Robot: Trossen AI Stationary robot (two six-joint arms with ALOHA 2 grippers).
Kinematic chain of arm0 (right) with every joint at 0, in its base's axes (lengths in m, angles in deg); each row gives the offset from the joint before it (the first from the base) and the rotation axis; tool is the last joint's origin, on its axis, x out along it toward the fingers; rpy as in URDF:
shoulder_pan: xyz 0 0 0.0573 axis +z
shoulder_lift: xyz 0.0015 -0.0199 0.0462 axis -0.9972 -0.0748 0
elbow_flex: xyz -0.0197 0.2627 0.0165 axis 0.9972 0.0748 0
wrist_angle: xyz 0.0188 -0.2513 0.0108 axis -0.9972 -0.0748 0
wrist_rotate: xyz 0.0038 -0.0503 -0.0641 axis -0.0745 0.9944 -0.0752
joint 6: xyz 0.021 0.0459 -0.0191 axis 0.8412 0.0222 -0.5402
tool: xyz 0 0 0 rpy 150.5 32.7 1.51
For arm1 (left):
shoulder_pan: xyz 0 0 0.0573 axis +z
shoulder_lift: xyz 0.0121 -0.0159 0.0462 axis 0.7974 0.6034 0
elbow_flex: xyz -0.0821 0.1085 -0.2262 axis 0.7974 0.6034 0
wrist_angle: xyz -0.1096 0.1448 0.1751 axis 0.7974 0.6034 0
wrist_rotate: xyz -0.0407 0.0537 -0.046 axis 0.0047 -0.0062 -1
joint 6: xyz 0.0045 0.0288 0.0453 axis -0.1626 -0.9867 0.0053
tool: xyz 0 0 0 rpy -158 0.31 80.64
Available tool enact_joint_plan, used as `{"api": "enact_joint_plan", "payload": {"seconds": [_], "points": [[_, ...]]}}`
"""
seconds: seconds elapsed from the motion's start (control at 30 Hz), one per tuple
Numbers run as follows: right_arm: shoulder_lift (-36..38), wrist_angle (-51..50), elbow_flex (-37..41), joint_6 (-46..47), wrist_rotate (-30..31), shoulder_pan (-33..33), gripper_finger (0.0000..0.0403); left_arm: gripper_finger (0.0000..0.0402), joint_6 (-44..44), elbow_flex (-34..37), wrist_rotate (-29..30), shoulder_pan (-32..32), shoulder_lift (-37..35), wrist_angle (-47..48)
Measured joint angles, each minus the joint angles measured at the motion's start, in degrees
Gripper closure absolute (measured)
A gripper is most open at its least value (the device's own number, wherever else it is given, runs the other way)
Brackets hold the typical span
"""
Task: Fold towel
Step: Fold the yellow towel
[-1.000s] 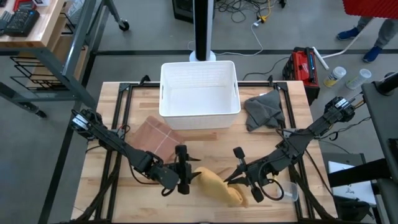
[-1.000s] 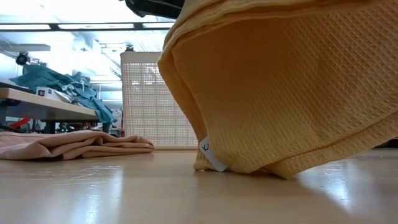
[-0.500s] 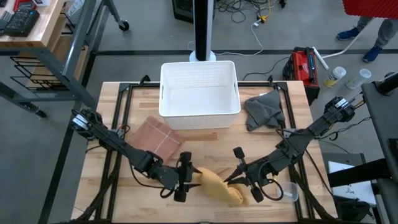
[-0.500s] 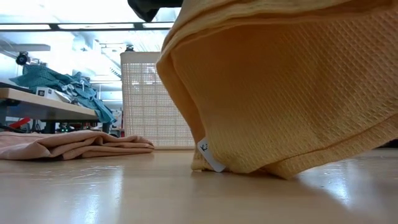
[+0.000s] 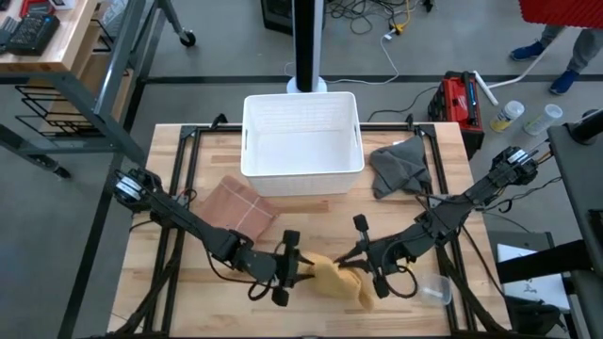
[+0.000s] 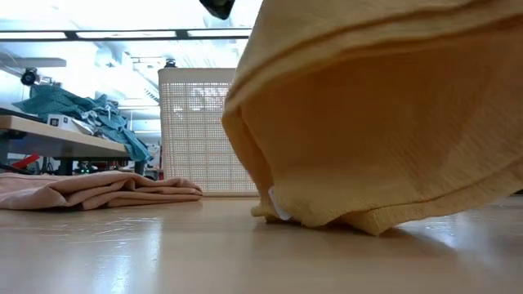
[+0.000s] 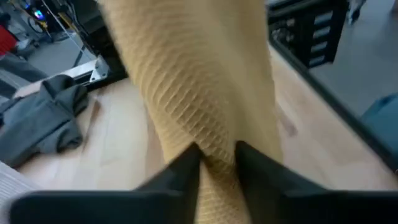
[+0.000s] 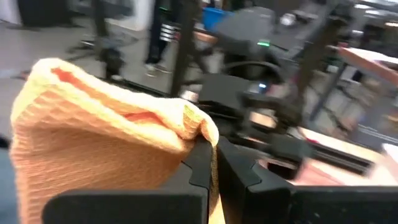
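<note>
Both hands gripped the yellow towel (image 5: 341, 282) at the near middle of the tabletop (image 5: 170, 273), the left hand (image 5: 300, 269) clamped on one side and the right hand (image 5: 363, 266) pinching the other. Its bunched cloth hung between them, lower edge touching the wood, well apart from the white basket (image 5: 302, 132).

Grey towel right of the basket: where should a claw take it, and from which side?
Judging from above, pinch a raised ridge near the middle of the grey towel, coming straight down. It lies crumpled in a heap on the table, so no flat edge offers itself. The white basket crowds one side; the right claw, now shut on the yellow towel, sits nearer.
</note>
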Motion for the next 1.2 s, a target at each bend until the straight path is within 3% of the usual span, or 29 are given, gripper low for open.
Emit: {"api": "enact_joint_plan", "payload": {"seconds": [0.1,0.23,0.37,0.43,0.57,0.7,0.9,1.07,1.2], "points": [[-0.01,-0.86,0.43,-0.02,4.97,0.00,0.0394,0.0382,-1.14,0.00,0.05,0.00,-0.05,0.28],[0.00,-5.93,0.43,0.79,12.58,0.00,0.0394,0.0396,-1.19,0.00,0.07,-0.03,-1.33,-0.31],[-0.02,-12.10,0.43,12.77,30.39,-0.81,0.0393,0.0398,-1.30,0.00,0.84,-0.05,-2.60,-5.81],[0.08,-16.48,0.43,16.66,34.88,-1.17,0.0388,0.0399,-1.57,-0.04,2.04,0.19,-3.23,-9.00],[0.95,-19.27,0.48,21.22,36.51,-2.29,0.0356,0.0400,-1.50,-0.04,8.64,-0.16,-3.37,-10.25],[1.07,-19.27,0.48,18.79,36.46,-2.23,0.0310,0.0400,2.31,-0.04,15.23,0.02,-3.37,-10.13],[1.07,-19.29,0.48,15.17,36.10,-2.26,0.0253,0.0401,10.69,-0.04,30.50,0.20,-4.33,-5.42],[0.59,-19.13,0.40,10.43,25.23,-1.86,0.0233,0.0401,14.48,-0.04,31.65,0.51,-5.16,-1.05],[-2.12,-18.97,0.34,7.54,24.01,-2.05,0.0236,0.0401,15.08,-0.04,32.28,0.55,-5.25,-1.57]]}}
